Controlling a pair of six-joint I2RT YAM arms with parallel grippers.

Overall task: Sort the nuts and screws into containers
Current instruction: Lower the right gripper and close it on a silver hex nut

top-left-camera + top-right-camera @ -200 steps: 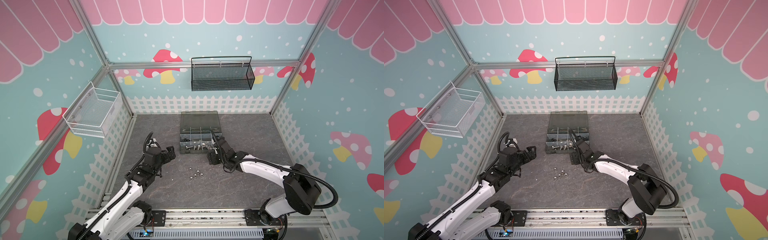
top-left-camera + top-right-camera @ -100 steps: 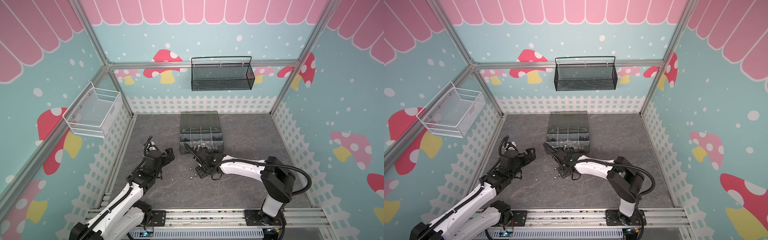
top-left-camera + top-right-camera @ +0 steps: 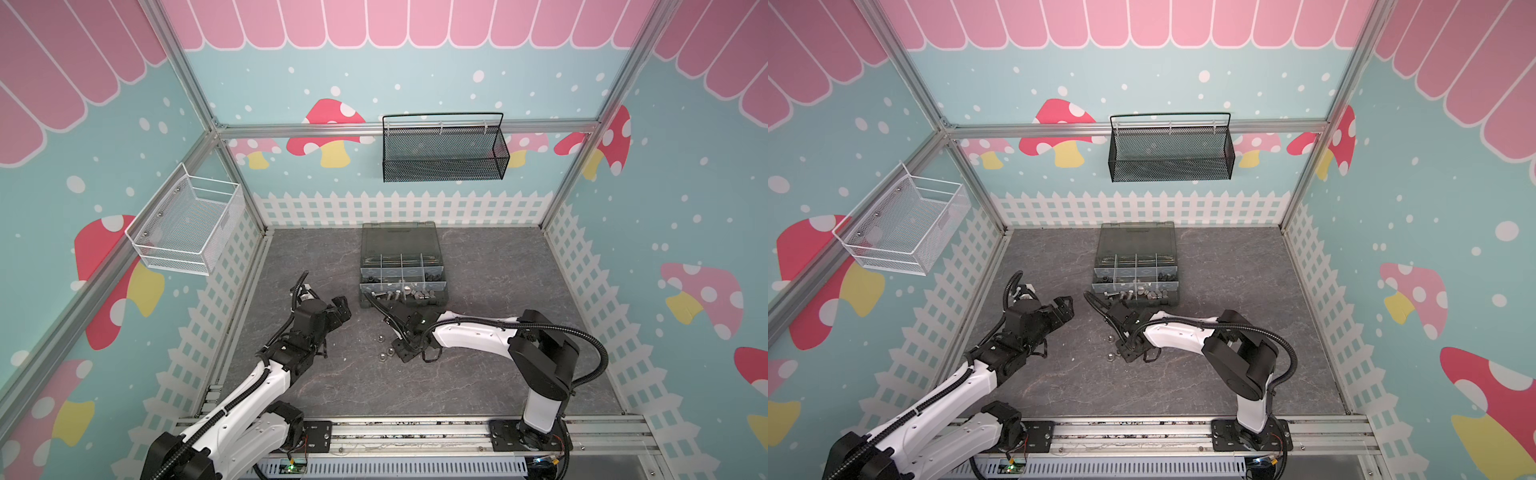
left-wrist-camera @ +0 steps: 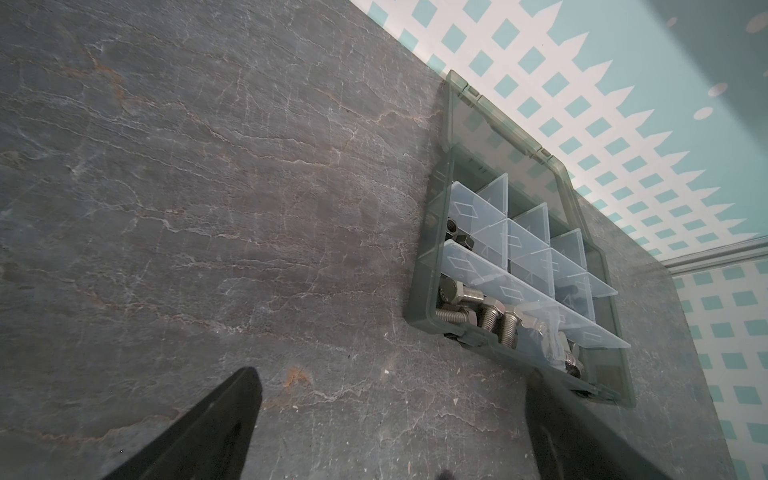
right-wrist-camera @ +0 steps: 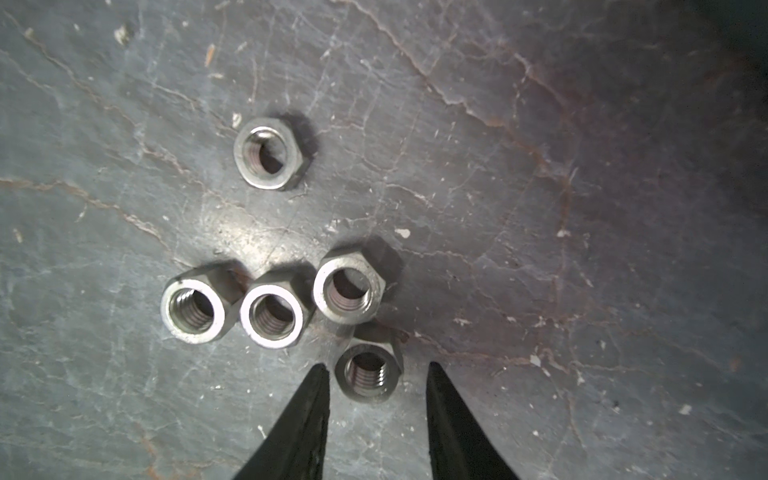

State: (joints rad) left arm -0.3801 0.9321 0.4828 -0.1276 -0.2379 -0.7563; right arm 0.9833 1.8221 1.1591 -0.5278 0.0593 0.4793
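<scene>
Several silver hex nuts (image 5: pixel 273 313) lie flat on the grey slate floor; in both top views they show as small dots (image 3: pixel 379 337) (image 3: pixel 1109 338) in front of the organiser. My right gripper (image 5: pixel 376 368) is down over them and open, its fingers either side of the nearest nut (image 5: pixel 368 376) with a gap on each side. The containers (image 4: pixel 528 249) are compartments of the dark grey organiser case (image 3: pixel 444 286), lid up. Silver screws (image 4: pixel 465 297) fill its front-left compartment. My left gripper (image 4: pixel 392 376) hangs wide open and empty, left of the case (image 3: pixel 343 309).
A black mesh basket (image 3: pixel 444 149) hangs on the back wall and a white wire basket (image 3: pixel 187 224) on the left wall. Dark nuts (image 4: pixel 455 235) sit in a side compartment of the case. My right arm's cable (image 3: pixel 384 316) loops close to the case front.
My right gripper swung from the case front out to the loose nuts, came down, and its jaws narrowed around one nut. My left arm has barely shifted and stays open.
</scene>
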